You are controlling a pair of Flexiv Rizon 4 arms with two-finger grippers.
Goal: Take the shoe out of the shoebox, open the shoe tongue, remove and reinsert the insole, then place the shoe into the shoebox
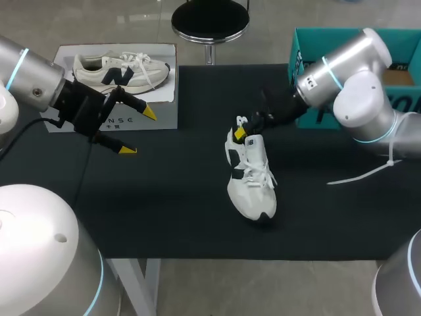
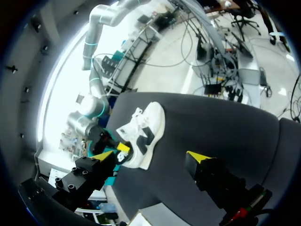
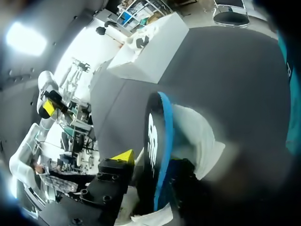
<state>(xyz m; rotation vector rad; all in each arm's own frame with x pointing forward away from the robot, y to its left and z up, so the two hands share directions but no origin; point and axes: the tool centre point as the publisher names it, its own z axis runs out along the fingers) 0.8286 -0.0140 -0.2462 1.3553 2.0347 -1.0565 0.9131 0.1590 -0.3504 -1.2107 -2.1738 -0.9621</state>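
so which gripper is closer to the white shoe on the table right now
Right. The right gripper is at the heel end of the shoe. The left gripper hangs open well off to the shoe's left, by the white box.

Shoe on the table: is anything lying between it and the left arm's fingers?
Nothing visible does. Only bare black table lies between the open left fingers and the shoe. The right arm is at the shoe's heel end.
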